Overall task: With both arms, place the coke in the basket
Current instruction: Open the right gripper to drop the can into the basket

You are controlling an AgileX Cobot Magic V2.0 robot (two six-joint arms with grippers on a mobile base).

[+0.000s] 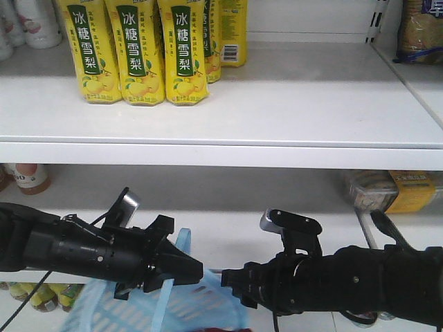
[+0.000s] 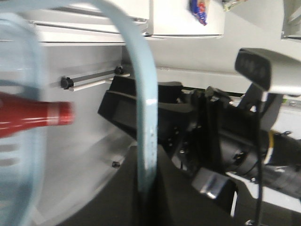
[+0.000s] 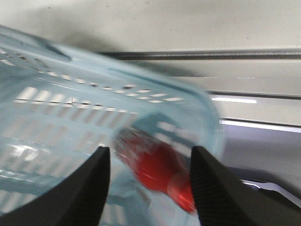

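Note:
The coke [image 3: 157, 169], a red bottle, lies blurred inside the light blue basket [image 3: 56, 108]. My right gripper [image 3: 149, 150] stands open above it, and its fingers do not touch the bottle. My left gripper [image 2: 149, 162] is shut on the basket's thin swing handle [image 2: 143, 94], which runs up between the jaws. The coke's red neck and cap [image 2: 35, 115] show through the basket rim at the left. In the front view both grippers meet low down, left gripper [image 1: 196, 268] and right gripper [image 1: 225, 277], over the basket [image 1: 131, 311].
Yellow pear-drink bottles [image 1: 142, 55] stand on the upper shelf, whose white front edge [image 1: 221, 149] runs above both arms. The lower shelf holds a packaged item [image 1: 398, 190] at the right and a bottle [image 1: 28, 178] at the left.

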